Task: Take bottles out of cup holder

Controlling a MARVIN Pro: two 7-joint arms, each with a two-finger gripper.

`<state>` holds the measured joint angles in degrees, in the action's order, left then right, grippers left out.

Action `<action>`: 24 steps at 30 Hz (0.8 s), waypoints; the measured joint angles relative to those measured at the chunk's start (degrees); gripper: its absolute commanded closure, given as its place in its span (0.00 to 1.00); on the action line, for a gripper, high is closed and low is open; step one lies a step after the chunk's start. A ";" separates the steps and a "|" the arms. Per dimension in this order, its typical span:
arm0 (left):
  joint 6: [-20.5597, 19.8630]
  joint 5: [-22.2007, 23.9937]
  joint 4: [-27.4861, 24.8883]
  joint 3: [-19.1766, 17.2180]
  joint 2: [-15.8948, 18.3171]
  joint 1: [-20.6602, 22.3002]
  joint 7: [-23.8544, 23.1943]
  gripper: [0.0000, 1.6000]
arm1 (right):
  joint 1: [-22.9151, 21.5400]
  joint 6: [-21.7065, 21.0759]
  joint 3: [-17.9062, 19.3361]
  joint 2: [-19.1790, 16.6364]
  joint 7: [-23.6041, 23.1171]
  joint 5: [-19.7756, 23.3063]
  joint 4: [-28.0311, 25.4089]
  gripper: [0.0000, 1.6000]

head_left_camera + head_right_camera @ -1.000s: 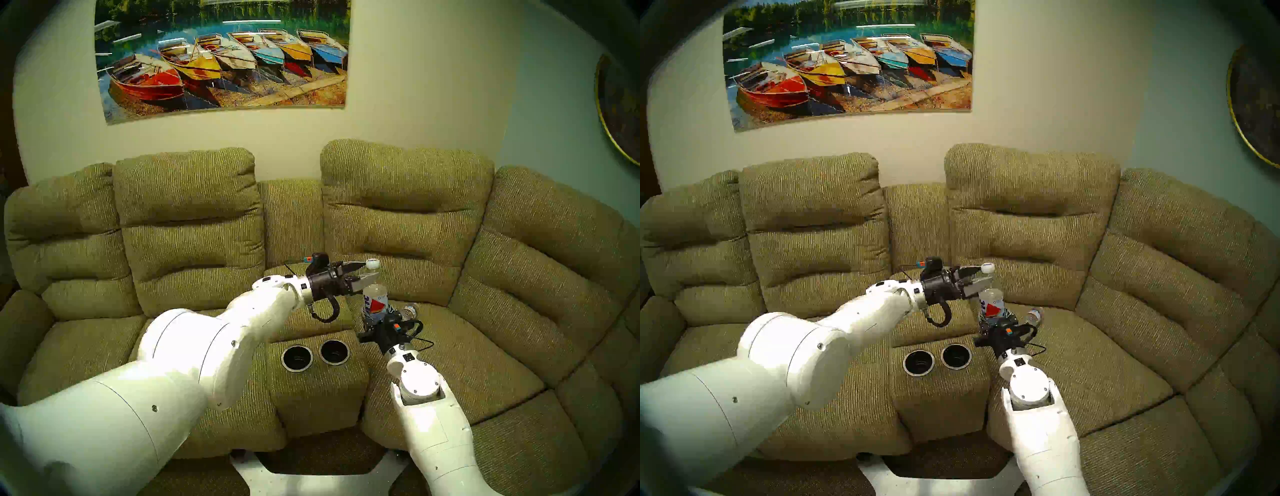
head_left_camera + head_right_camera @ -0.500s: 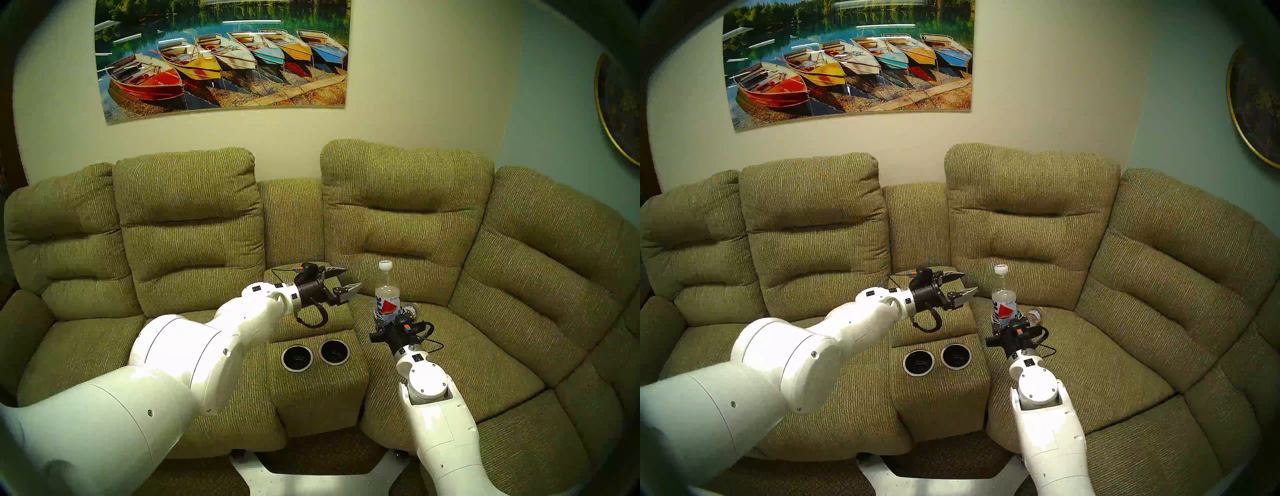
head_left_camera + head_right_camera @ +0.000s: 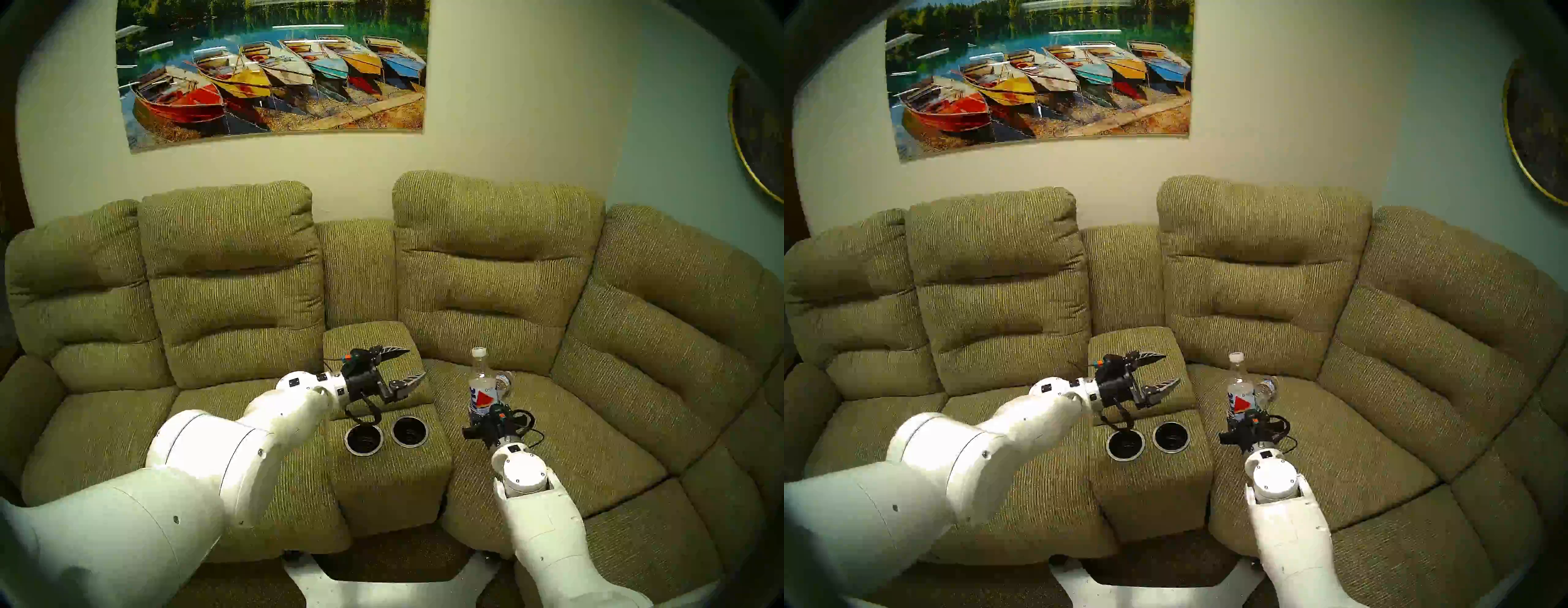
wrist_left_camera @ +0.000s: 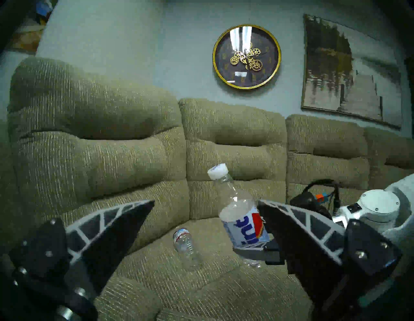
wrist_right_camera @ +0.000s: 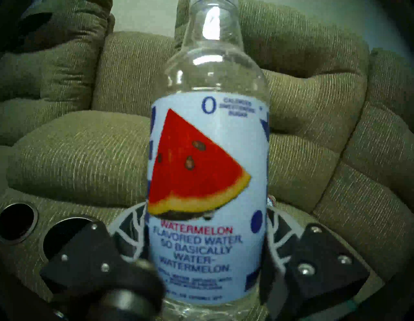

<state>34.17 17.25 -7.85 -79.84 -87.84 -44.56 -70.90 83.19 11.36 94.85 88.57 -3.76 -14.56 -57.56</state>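
Right pincer (image 5: 208, 264) grips bottle (image 5: 208, 179) labelled "WATERMELON FLAVORED WATER".

both head views look down at the sofa (image 3: 500, 263); left wrist view faces rightward along it; right wrist view sits close against the labelled bottle (image 5: 208, 179)

Sofa (image 3: 237, 271): coarse ribbed olive cloth, matt, same weave on the console (image 3: 394, 475). Cup holder (image 3: 386, 434): black wells, shiny silver metal rims. White-capped bottle (image 5: 208, 179): clear glossy plastic, smooth pale label, printed red watermelon slice. Crinkled bottle (image 4: 184, 242): thin clear plastic, ridged. Left gripper (image 4: 205, 226): matt black fingers (image 4: 112, 226) with pale lattice ribs, bright metal screws. Arm shells (image 3: 199, 463): smooth glossy white plastic. Clock (image 4: 246, 56): glossy glass face, gold rim.
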 measured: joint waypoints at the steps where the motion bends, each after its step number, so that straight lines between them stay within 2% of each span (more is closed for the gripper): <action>1: 0.18 0.16 0.08 -0.21 0.20 -0.38 -0.03 0.00 | -0.43 0.03 0.11 -0.04 0.13 -0.08 0.68 1.00; 15: 1.33 1.62 0.78 -2.21 2.57 -5.37 1.10 0.00 | -7.32 -0.23 1.28 -1.06 1.67 -0.66 9.90 1.00; 24: 2.17 1.81 0.39 -2.56 3.30 -6.79 1.99 0.00 | -11.84 -0.30 0.74 -1.41 2.16 -0.93 16.55 1.00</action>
<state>36.33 19.06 -7.46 -82.40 -84.54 -51.35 -68.91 71.35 11.06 95.60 87.16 -1.61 -15.49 -41.01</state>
